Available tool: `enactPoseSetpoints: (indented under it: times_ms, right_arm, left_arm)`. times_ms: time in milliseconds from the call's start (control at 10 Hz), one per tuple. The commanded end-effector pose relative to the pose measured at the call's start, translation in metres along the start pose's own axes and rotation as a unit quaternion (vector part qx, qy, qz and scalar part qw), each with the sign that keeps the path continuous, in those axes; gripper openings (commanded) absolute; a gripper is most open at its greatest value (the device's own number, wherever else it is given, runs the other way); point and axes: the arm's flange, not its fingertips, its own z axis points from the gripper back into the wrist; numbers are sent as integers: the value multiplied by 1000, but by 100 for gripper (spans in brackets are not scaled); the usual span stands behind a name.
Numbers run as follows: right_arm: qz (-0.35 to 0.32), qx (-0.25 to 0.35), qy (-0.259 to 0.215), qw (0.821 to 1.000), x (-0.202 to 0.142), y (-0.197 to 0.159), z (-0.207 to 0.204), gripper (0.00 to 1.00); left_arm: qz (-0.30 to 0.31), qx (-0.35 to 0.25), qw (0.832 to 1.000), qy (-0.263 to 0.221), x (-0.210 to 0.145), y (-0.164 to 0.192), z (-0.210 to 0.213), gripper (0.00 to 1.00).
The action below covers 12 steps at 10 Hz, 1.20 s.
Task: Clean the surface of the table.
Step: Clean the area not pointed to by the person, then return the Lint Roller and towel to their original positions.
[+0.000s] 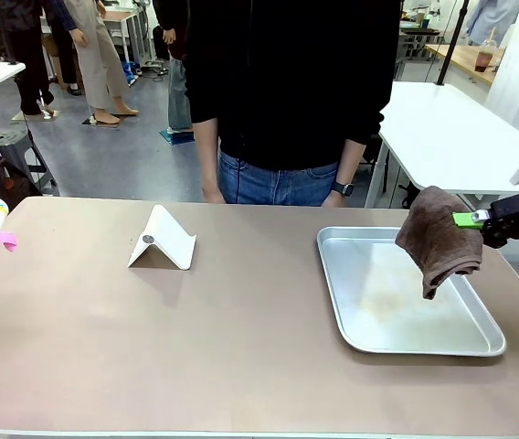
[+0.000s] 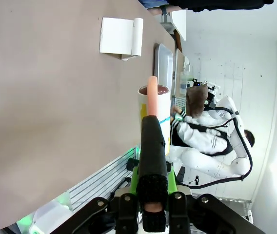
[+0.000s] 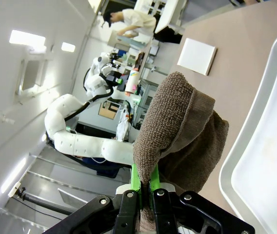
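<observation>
The bench (image 1: 241, 338) is a large rectangular surface with a smooth, matte taupe-brown top and a thin pale edge along its near side. It lies flat and level, far wider than the silver tray (image 1: 378, 302) resting on it. Left of the tray the top stretches broad and mostly bare. Narrower strips run before, behind and right of the tray.

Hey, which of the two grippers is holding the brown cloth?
The right gripper: it pinches the brown cloth, which hangs over the metal tray. The left gripper holds a white container instead.
</observation>
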Motion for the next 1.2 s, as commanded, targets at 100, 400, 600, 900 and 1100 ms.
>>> enactPoseSetpoints:
  times_ms: [100,400,600,900,1100]
  right_arm:
    - [4,2,-4,1000,0,3,-1,8]
    - [4,2,-4,1000,0,3,-1,8]
    - [4,2,-4,1000,0,3,-1,8]
    - [4,2,-4,1000,0,3,-1,8]
    - [4,2,-4,1000,0,3,-1,8]
  left_arm:
    - [-2,2,1000,1,-2,-3,0,22]
    - [-2,2,1000,1,-2,-3,0,22]
    - [-2,2,1000,1,-2,-3,0,22]
    - [-2,2,1000,1,-2,-3,0,22]
    - [-2,2,1000,1,-2,-3,0,22]
